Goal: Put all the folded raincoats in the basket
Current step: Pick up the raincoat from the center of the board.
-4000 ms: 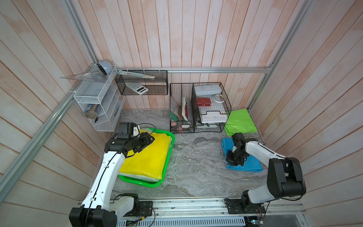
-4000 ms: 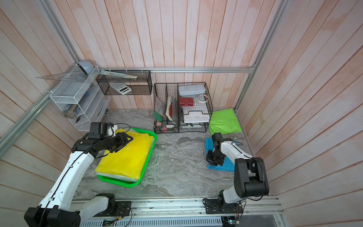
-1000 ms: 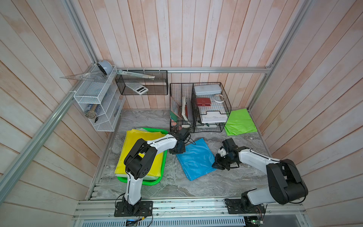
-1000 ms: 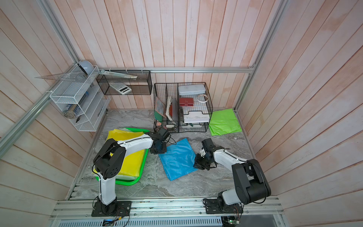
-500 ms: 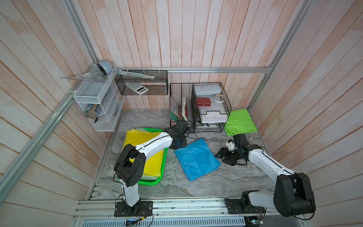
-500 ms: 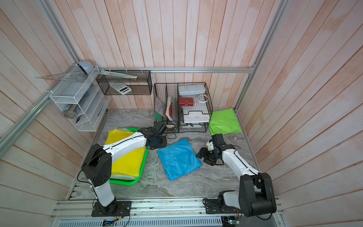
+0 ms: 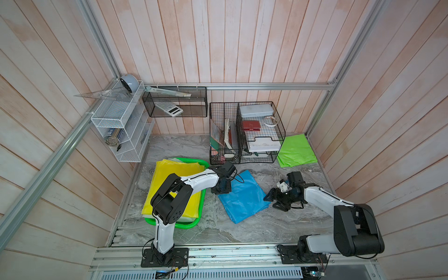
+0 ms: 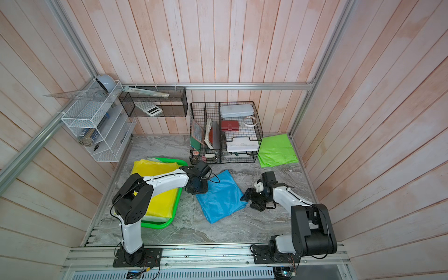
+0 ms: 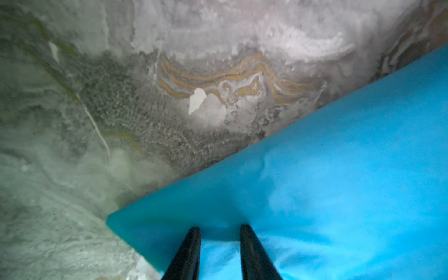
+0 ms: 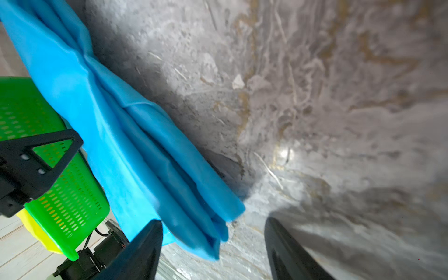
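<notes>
Since 1 second ago, my right gripper [image 7: 272, 201] has let go and stands spread just beside the blue raincoat [image 7: 242, 197]. My left gripper [image 9: 219, 232] stands part open over its corner, outside the green basket [image 7: 186, 225] holding 1 yellow raincoat [image 7: 167, 177].

You stand inside pale, pink-washed wooden plank walls [image 7: 242, 43] at nine, twelve and three o'clock, braced by aluminium rails [image 7: 266, 86]. Below lies a grey marbled floor [image 7: 179, 148]. A white mesh shelf [image 7: 114, 109] hangs at ten o'clock; black wire racks [image 7: 242, 103] stand at twelve. The light is soft and even.
</notes>
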Robot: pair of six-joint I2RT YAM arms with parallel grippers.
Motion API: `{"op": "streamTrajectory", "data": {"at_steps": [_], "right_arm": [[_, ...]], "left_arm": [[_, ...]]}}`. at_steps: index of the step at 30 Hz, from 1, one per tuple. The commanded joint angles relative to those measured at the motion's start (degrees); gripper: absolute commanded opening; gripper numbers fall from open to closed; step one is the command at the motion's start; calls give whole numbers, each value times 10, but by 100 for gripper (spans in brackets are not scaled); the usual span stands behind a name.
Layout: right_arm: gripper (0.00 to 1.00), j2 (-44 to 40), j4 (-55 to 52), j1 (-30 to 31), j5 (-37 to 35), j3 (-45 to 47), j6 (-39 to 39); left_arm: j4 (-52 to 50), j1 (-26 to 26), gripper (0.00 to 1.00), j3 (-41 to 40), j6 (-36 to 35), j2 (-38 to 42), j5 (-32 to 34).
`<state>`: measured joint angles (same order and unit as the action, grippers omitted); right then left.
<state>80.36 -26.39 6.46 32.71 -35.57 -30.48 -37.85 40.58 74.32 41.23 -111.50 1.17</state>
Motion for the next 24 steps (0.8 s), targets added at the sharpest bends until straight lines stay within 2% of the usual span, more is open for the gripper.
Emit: {"op": "streamTrajectory", "data": {"at_steps": [1,9,12,17,19,24], "right_arm": [[72,34,40,-2,-19,21,-8],[63,65,76,-3,10,14,-16],[57,67,77,-3,17,18,-13],[40,60,80,-3,24,24,-10],[30,61,80,-2,24,25,-7],[5,53,77,-4,20,24,-4]], "left_arm": [[-4,-1,32,-12,0,-11,17],[0,-2,32,-13,-2,-23,18],[2,-2,32,-16,-2,-25,17],[6,-2,32,-18,-1,-25,17],[6,-2,33,-18,0,-22,16],[3,-3,44,-10,-2,-2,21]]}}
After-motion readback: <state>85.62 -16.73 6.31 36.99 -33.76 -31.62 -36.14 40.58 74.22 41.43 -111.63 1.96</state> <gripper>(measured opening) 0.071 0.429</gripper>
